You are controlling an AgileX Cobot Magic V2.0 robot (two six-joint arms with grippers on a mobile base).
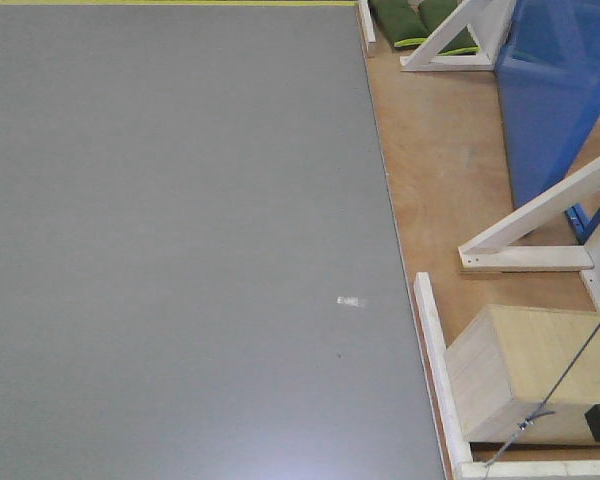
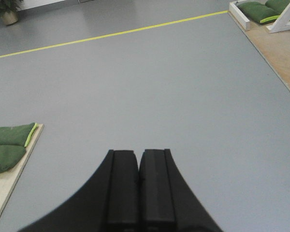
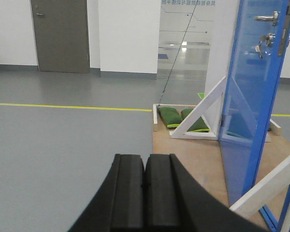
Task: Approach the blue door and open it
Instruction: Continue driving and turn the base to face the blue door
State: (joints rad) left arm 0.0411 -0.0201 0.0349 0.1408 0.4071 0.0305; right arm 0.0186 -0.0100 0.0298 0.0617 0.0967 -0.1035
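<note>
Blue door (image 3: 251,96) stands ahead-right of the right gripper (image 3: 145,163) (jaws clenched together), well apart; left gripper (image 2: 138,158) likewise clenched.

Left gripper (image 2: 138,157), as I see it through its wrist view: two matt black fingers (image 2: 122,193), each a flat-faced rectangular bar with a squared tip, backed by an outer rib that flares outward in a smooth curve toward the lower edge of the frame. Right gripper (image 3: 145,162), through my other wrist view, has the same plain black build — its inner pads (image 3: 159,193) are slightly rounded at the top corners and divided by a thin dark seam, with a faint sheen along the edges.
</note>
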